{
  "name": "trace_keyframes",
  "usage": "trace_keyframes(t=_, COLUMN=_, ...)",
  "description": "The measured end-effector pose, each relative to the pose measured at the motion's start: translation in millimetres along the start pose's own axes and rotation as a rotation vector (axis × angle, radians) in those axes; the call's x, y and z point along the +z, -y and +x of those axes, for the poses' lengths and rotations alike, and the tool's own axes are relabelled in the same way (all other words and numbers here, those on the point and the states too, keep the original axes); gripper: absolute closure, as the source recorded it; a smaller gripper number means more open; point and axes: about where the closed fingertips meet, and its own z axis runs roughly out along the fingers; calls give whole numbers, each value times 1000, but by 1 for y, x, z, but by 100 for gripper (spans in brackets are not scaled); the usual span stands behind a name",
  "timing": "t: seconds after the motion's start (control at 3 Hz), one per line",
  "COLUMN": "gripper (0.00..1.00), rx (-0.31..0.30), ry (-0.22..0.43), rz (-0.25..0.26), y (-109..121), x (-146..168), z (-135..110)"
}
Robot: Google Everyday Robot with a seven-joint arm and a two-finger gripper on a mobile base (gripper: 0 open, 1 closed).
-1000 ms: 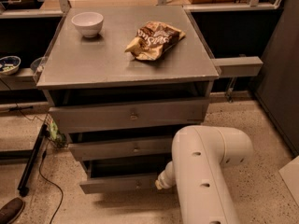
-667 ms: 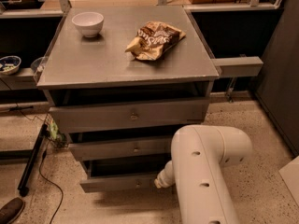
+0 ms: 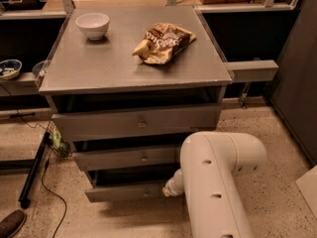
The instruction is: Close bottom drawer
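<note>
Far left edge: small dish [image 3: 9, 68] on a side shelf, contents unclear. Upper left, on the grey tabletop [image 3: 99, 68]: white bowl [image 3: 92, 24], upright, looks empty. Top centre: crumpled snack bag [image 3: 161, 42] lying flat, well apart from the bowl. Neither matters for the push. Below the tabletop are the top drawer [image 3: 138, 123] and the middle drawer [image 3: 133, 157]. The bottom drawer [image 3: 124, 192] is at lower centre, front standing out with a dark gap above it. Nothing is visible inside any of the three. Lower right: my arm [image 3: 218, 182] fills the corner, its narrow end at the right end of the bottom drawer's front. My jaws are there, sticking out to the left of the arm, but I cannot tell if they are spread or pressed together. I'd say they're set against the panel to shove it in. An off-centre push might skew it.
</note>
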Motion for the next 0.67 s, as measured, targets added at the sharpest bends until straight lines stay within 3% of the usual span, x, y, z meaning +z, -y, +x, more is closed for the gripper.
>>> trace_keyframes(t=0.67, gripper=100, rx=-16, ry=24, rz=4, y=0, x=-2, z=-16)
